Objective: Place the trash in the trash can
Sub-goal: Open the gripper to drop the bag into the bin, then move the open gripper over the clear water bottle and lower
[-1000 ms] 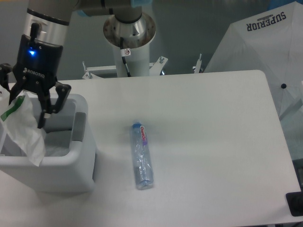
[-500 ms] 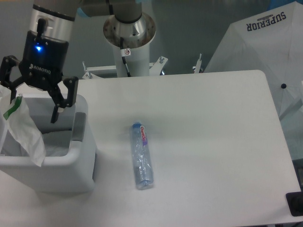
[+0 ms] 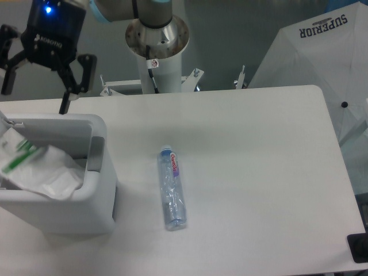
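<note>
Wrapper [image 3: 35, 168], crumpled white with green print, is falling into the trash can [image 3: 99, 190] at the table's left edge. Above the bin, the gripper [image 3: 35, 95] hangs with its jaws spread wide and nothing between them, a blue light glowing on its body. Right of the bin, the bottle [image 3: 172, 188] lies flat on the white table [image 3: 259, 172], blue cap pointing away, well apart from the bin.
</note>
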Action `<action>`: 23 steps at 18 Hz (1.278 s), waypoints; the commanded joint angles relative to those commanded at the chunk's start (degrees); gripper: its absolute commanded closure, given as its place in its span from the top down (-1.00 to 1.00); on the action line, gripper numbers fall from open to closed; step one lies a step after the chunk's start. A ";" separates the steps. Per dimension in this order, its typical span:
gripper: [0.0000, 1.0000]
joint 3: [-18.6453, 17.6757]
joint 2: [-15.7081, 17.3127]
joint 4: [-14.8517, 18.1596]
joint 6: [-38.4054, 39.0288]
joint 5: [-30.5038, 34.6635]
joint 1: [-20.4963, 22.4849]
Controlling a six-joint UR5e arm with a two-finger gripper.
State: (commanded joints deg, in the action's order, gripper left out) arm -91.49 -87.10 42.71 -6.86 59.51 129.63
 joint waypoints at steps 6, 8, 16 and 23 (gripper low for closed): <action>1.00 0.00 -6.67 0.00 -0.09 0.17 7.91; 1.00 0.61 -9.39 0.00 -0.09 0.17 9.94; 1.00 5.53 -20.91 1.31 0.09 1.13 11.97; 1.00 9.14 -27.51 6.67 -2.28 6.83 11.79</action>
State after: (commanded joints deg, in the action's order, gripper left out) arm -82.35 -114.60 49.39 -9.13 66.34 141.42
